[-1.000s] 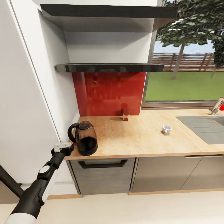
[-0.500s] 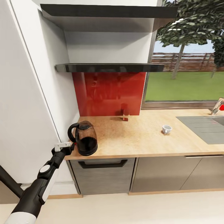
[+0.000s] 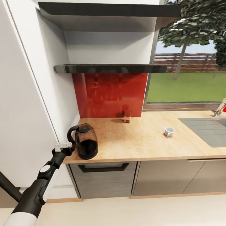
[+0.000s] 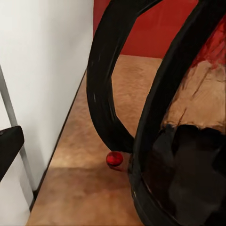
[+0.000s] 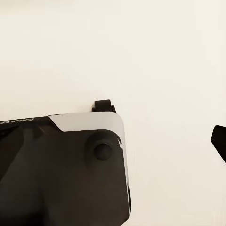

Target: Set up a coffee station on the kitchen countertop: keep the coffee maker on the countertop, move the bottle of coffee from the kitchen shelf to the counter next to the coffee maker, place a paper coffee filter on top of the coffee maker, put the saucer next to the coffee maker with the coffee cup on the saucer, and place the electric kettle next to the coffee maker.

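The electric kettle (image 3: 85, 141) stood upright on the kitchen countertop (image 3: 141, 138), at its near corner beside the white wall panel (image 3: 28, 103), with its loop handle (image 3: 71, 135) turned toward that panel. The left gripper (image 3: 71, 148) was at the handle side of the kettle, level with its lower body; in the head view it met the kettle's outline, but whether its fingers were spread or closed on the handle could not be told. In the left wrist view the handle (image 4: 106, 89) and the dark glass body (image 4: 188, 141) stood very close, with a small red knob (image 4: 114, 159) at the foot of the handle and a dark finger tip (image 4: 8, 148) at the frame edge.

Farther along the countertop from the kettle, the coffee cup (image 3: 169, 131) sat alone, well apart, near a grey sink drainer (image 3: 207, 128). Behind the kettle, against the red backsplash (image 3: 110, 94), stood a small brown bottle (image 3: 126, 116). Above the backsplash ran the kitchen shelf (image 3: 110, 68), with a thicker matte shelf (image 3: 106, 12) higher up.

The right wrist view showed a dark robot part with a white edge (image 5: 70, 169) over pale floor (image 5: 155, 56); the right gripper's opening could not be told.
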Available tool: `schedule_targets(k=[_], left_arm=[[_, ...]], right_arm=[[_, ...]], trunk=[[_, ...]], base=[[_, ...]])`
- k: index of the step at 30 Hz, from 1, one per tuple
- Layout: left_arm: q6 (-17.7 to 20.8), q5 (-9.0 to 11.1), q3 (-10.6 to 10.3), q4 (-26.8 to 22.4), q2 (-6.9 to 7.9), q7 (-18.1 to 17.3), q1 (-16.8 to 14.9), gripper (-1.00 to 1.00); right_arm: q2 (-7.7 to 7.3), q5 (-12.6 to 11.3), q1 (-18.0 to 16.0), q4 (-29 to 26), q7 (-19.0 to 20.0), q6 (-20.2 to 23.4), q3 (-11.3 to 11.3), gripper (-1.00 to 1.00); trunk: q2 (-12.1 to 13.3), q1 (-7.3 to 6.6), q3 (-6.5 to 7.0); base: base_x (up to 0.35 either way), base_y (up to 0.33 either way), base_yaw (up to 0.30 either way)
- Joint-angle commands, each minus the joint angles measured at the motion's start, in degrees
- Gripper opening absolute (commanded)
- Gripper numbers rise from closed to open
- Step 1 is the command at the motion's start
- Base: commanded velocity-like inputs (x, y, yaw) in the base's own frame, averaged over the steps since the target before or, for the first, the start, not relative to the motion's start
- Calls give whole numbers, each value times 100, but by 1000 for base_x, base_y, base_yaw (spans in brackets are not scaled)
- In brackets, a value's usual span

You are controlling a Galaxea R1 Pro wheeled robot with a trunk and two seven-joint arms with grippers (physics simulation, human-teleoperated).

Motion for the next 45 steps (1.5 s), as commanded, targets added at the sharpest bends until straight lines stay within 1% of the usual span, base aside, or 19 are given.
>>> schedule_targets(k=[1, 15, 22, 45], left_arm=[[33, 60, -3, -9, 3, 13, -4, 100], [49, 60, 7, -6, 30, 19, -21, 100], [139, 60, 16, -1, 25, 21, -96, 100], [143, 57, 28, 0, 17, 27, -102, 100]], right_arm=[[0, -53, -2, -14, -22, 37, 50, 100], [0, -50, -2, -14, -22, 37, 50, 100], [0, -50, -2, -14, -22, 37, 50, 100], [-15, -42, -2, -14, -22, 37, 50, 100]], trunk=[[-12, 4, -12], [-12, 4, -12], [-12, 4, -12], [-12, 4, -12]], base=[[22, 0, 0], [37, 0, 0], [69, 0, 0], [26, 14, 0]])
